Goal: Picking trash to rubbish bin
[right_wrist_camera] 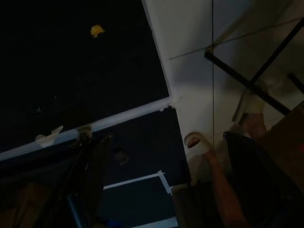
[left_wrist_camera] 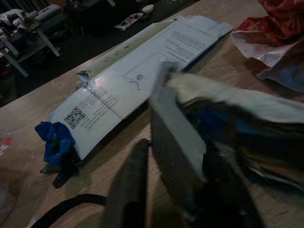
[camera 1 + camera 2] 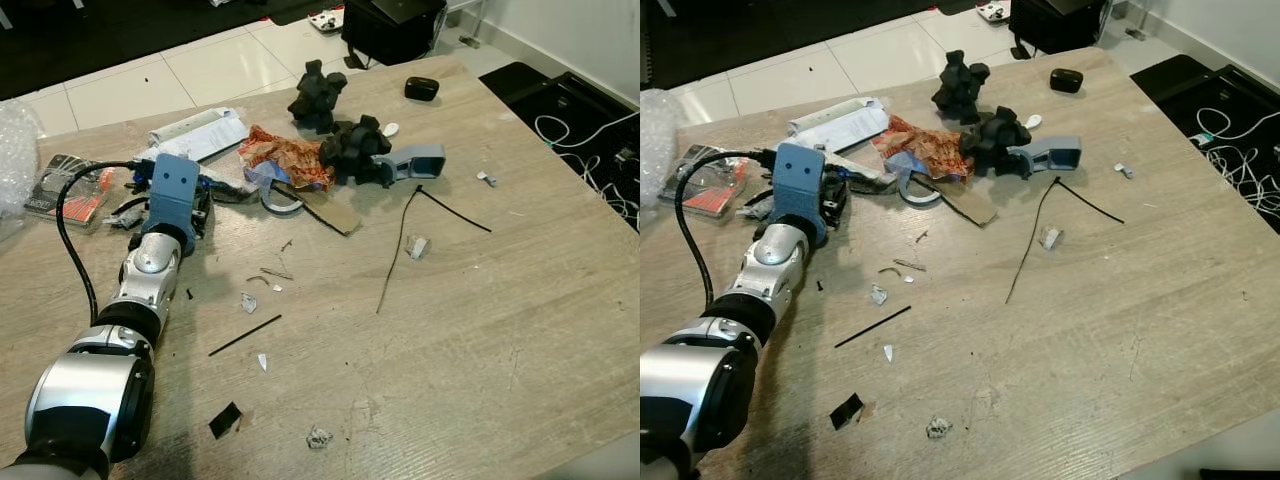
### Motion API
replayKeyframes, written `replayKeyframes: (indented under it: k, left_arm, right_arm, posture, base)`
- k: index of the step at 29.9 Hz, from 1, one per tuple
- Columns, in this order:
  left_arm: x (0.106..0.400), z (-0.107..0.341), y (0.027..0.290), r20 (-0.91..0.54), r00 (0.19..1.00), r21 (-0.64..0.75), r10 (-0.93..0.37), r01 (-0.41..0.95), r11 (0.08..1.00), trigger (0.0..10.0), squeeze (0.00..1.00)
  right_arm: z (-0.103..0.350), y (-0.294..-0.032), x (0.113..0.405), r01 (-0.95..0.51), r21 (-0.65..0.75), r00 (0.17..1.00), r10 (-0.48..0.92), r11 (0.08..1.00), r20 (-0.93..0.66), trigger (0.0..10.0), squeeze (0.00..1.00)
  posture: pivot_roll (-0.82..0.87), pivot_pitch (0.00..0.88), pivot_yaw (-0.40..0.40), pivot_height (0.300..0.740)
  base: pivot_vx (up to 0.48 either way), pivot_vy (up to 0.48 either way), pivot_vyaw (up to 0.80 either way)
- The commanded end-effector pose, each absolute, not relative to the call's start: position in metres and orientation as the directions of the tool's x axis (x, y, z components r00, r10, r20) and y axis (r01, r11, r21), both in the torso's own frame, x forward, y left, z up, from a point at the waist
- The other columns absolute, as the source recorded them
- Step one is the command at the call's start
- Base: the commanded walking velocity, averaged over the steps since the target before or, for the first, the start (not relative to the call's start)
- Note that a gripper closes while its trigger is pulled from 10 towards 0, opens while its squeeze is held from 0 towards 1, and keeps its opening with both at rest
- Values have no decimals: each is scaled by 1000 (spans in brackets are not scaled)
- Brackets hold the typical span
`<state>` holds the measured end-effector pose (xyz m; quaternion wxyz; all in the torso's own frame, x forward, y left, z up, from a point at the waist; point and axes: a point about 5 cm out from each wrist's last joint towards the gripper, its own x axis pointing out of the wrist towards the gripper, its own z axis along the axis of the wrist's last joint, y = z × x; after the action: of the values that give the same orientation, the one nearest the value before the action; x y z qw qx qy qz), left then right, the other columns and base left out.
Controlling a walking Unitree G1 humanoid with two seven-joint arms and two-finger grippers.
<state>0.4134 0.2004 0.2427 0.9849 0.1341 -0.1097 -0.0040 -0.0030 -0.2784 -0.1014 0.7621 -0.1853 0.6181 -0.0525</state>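
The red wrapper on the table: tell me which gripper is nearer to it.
Left. The left gripper is just above the table beside the red wrapper; the right gripper hangs low over the floor.

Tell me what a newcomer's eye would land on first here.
First, the silver left arm stretching across the wooden table, its left gripper at the litter by the white printed packet. Next, the crumpled red-orange wrapper mid-table, beside two black lumpy objects.

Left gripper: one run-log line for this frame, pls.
left gripper: just above the table, fingers around a grey flat piece | white leaflet just ahead | right arm: idle beside the table | stage: grasping trash
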Motion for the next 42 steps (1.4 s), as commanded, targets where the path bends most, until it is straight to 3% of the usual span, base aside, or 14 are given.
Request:
replayKeyframes:
  k: [1, 5, 13, 19, 21, 26, 31, 33, 35, 37, 38, 39, 42]
  left_arm:
    - [410, 221, 208, 140, 990, 271, -17, -22, 962, 0, 0]
    - [409, 220, 209, 138, 990, 261, -16, -20, 965, 0, 0]
    - [406, 222, 215, 191, 979, 30, -69, 65, 997, 0, 0]
    - [404, 230, 220, 265, 956, -51, -125, 144, 988, 0, 0]
    - [400, 235, 222, 339, 919, -109, -201, 251, 962, 0, 0]
    - [396, 237, 221, 396, 872, -144, -289, 369, 918, 0, 0]
    - [384, 233, 214, 513, 711, -213, -481, 648, 731, 39, 0]
    - [377, 230, 207, 552, 638, -228, -537, 735, 638, 2980, 0]
    - [373, 227, 203, 568, 605, -234, -558, 768, 596, 2980, 0]
    - [361, 218, 188, 587, 537, -239, -606, 830, 504, 7059, 0]
    - [361, 218, 188, 587, 537, -239, -606, 830, 504, 7059, 0]
    - [353, 213, 181, 590, 513, -240, -624, 849, 470, 9176, 0]
    - [348, 209, 174, 591, 504, -258, -629, 858, 445, 10000, 0]
  right_arm:
    - [-102, -277, -19, -144, -335, 175, -309, 931, -935, 10000, 0]
    - [-103, -277, -17, -148, -333, 171, -307, 931, -936, 10000, 0]
    - [-105, -275, -2, -148, -330, 177, -303, 933, -936, 10000, 0]
    - [-106, -273, 10, -147, -329, 195, -298, 933, -934, 10000, 0]
    - [-107, -270, 20, -148, -325, 204, -292, 934, -934, 10000, 0]
    - [-108, -267, 25, -151, -320, 205, -287, 935, -936, 10000, 0]
    - [-109, -262, 33, -161, -308, 202, -275, 938, -940, 10000, 0]
    - [-110, -260, 38, -167, -304, 205, -269, 938, -941, 10000, 0]
    - [-110, -259, 40, -168, -303, 206, -267, 938, -941, 10000, 0]
    - [-109, -259, 46, -164, -302, 213, -265, 939, -940, 10000, 0]
    - [-109, -259, 46, -164, -302, 213, -265, 939, -940, 10000, 0]
    - [-109, -258, 49, -159, -302, 217, -265, 940, -940, 10000, 0]
    - [-109, -258, 52, -158, -301, 222, -263, 940, -939, 10000, 0]
  posture:
    - [-510, 446, 90, 740]
    - [-502, 436, 91, 740]
    - [-481, 385, 102, 740]
    - [-458, 357, 112, 740]
    - [-443, 334, 114, 740]
    - [-426, 312, 119, 740]
    - [-390, 278, 123, 740]
    - [-362, 253, 126, 740]
    - [-358, 249, 128, 740]
    - [-336, 225, 129, 740]
    - [-336, 225, 129, 740]
    - [-332, 221, 128, 740]
    - [-307, 206, 123, 740]
  base:
    - [0, 0, 0]
    - [0, 0, 0]
    - [0, 0, 0]
    - [0, 0, 0]
    - [0, 0, 0]
    - [0, 0, 0]
    - [0, 0, 0]
    - [0, 0, 0]
    - [0, 0, 0]
    - [0, 0, 0]
    - [0, 0, 0]
    - [0, 0, 0]
    - [0, 0, 0]
